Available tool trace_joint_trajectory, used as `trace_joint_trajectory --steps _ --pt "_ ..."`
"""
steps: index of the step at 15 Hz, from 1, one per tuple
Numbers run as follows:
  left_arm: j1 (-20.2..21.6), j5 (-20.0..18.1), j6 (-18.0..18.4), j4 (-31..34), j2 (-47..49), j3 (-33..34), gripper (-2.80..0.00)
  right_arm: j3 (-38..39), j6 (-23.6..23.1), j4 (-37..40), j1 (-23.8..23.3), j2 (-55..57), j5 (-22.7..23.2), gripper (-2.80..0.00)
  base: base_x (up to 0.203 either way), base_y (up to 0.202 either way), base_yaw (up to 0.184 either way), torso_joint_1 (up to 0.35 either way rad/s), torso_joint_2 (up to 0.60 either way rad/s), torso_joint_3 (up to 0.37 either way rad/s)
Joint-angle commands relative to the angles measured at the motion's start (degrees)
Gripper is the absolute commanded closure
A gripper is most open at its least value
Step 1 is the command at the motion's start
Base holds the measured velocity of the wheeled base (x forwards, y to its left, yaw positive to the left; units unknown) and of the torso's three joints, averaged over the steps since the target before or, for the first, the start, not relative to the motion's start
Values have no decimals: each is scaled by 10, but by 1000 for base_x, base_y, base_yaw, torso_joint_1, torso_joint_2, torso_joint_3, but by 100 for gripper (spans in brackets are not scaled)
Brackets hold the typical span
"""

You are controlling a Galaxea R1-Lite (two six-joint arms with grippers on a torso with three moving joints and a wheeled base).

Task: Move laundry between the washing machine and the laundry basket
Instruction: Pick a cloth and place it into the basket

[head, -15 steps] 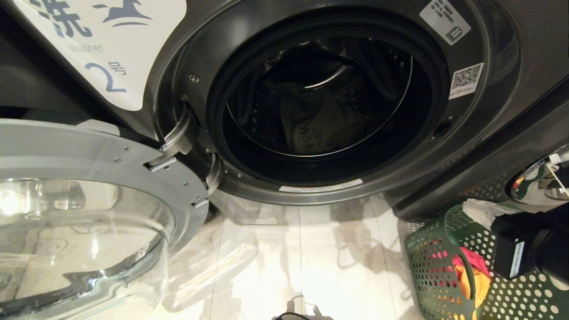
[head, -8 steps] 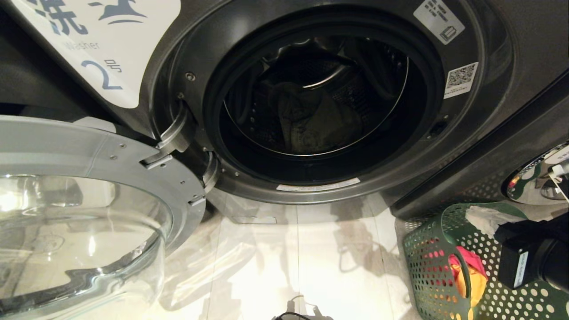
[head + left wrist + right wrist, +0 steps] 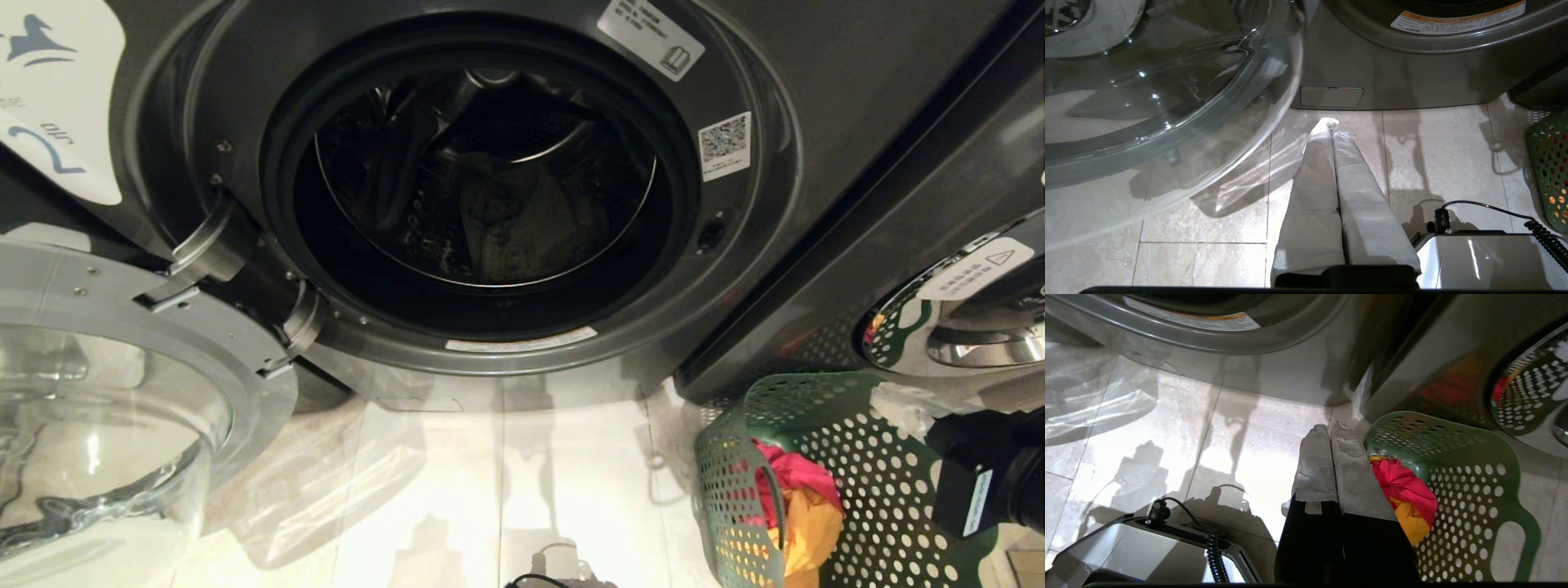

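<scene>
The washing machine (image 3: 816,98), marked 2, stands with its door swung open, and a faded grey-green garment (image 3: 522,220) lies in the dark drum. On the floor to its right is the green laundry basket (image 3: 890,457), holding a red cloth (image 3: 1404,486) on top of a yellow-orange cloth (image 3: 1412,524). My right gripper (image 3: 1329,428) is shut and empty, its wrapped fingers hovering just beside the basket's near rim (image 3: 1437,424). My left gripper (image 3: 1329,122) hangs shut and empty over the floor tiles, below the open door.
The open glass door (image 3: 122,392) juts out at the left. A neighbouring machine's chrome-rimmed door (image 3: 955,327) stands right behind the basket. My white base (image 3: 1147,547) with a coiled cable (image 3: 1216,555) sits low in front. Pale floor tiles (image 3: 531,474) lie between door and basket.
The whole head view has shifted, so the machine, door and basket now sit further left in the picture. The right arm stays by the basket. Both grippers remain shut.
</scene>
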Motion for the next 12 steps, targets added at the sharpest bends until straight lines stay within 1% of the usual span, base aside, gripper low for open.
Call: trace_joint_trajectory --steps 1,7,9,10,12 --pt "0 0 0 0 1 0 0 0 0 -1 0 0 -2 0 0 -90 2 2 2 2" --pt "0 0 0 0 1 0 0 -1 -1 -1 1 0 -1 0 0 0 0 0 0 0" --pt "0 0 0 0 1 0 0 -2 -17 -1 1 1 10 0 0 0 0 0 0 0" --pt "0 0 0 0 1 0 0 -4 -28 -1 2 3 33 0 0 0 0 0 0 0" --pt "0 0 1 0 1 0 0 -3 -34 -2 4 4 89 0 0 0 0 0 0 0"
